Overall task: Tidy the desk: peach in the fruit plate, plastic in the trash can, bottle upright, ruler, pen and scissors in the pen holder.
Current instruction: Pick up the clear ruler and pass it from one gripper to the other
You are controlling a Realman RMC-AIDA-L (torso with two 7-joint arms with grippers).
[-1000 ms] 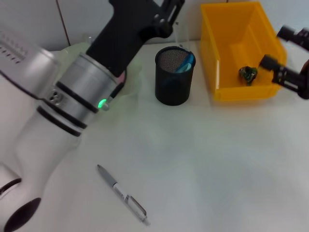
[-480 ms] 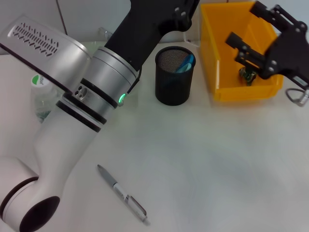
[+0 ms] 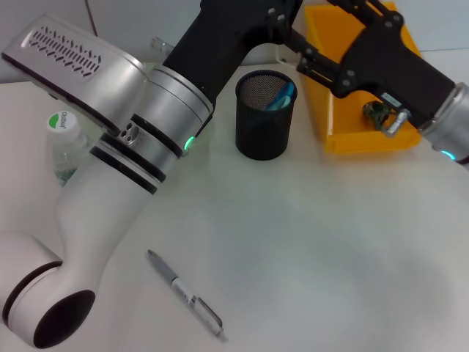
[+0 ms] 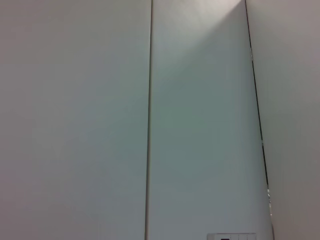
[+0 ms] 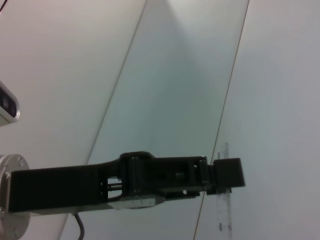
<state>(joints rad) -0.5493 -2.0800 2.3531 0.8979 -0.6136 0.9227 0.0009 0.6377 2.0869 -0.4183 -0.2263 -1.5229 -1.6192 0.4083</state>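
Our left claw [image 5: 228,175] grips the ruler [image 5: 223,215] vertically, apparently to drop it into the holder [image 3: 265,117], while our right claw [image 3: 333,40] hangs open alongside.

My trash can [image 3: 338,128] is bright orange-yellow. The pen holder [image 3: 264,117] is black mesh; the pen [image 3: 186,294] silver. The worktop [image 3: 315,249] is white.

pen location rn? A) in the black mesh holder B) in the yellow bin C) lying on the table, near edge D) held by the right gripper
C: the pen lies flat on the white table, well in front of the black mesh holder and away from both arms.
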